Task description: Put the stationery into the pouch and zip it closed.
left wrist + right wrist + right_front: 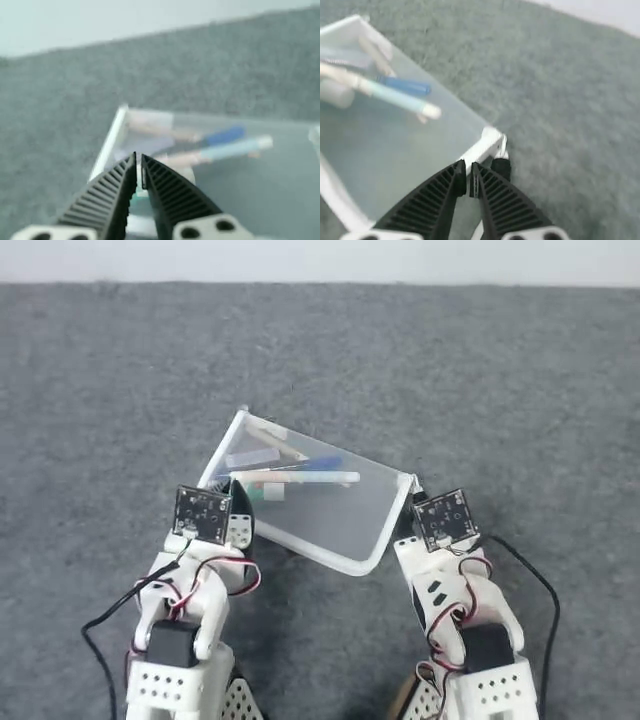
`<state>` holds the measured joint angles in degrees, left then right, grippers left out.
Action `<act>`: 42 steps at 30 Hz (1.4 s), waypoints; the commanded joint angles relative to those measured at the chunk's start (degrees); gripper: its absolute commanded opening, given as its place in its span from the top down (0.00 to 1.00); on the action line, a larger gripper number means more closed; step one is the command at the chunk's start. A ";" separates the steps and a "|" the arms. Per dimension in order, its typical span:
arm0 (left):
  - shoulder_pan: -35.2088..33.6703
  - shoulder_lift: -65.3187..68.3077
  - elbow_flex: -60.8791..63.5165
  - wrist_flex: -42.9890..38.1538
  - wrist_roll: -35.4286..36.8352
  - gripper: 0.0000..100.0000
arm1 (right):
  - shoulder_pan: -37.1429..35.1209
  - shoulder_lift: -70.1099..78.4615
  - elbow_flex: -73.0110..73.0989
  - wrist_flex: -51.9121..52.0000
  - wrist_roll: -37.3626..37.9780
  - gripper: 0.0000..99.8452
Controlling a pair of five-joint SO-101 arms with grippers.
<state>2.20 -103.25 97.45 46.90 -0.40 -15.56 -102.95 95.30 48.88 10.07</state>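
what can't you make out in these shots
- Whether the pouch is zipped: its edge is too thin in the high view and blurred in both wrist views.
- Number of pens: they overlap and are blurred in the left wrist view.

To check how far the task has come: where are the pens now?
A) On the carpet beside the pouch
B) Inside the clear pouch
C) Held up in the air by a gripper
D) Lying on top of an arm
B: the pens show through the wall of the clear pouch, which lies flat on the grey carpet.
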 commanded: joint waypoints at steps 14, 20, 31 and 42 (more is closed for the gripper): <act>-0.09 -1.67 -0.84 25.85 -0.62 0.99 | 1.10 -0.92 1.23 16.40 -13.27 0.99; -2.81 -1.67 -0.84 25.76 -0.35 0.99 | 1.10 -0.84 1.23 21.85 -13.10 0.99; -2.64 -1.67 -0.84 25.76 -0.44 0.99 | 5.05 -1.01 1.23 26.07 -13.27 0.99; -2.81 -1.41 -0.84 25.58 -0.35 0.99 | 5.05 -1.01 1.23 26.07 -13.19 0.99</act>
<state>-0.35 -103.25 97.45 72.57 -0.40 -11.08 -102.95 95.30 74.64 -2.68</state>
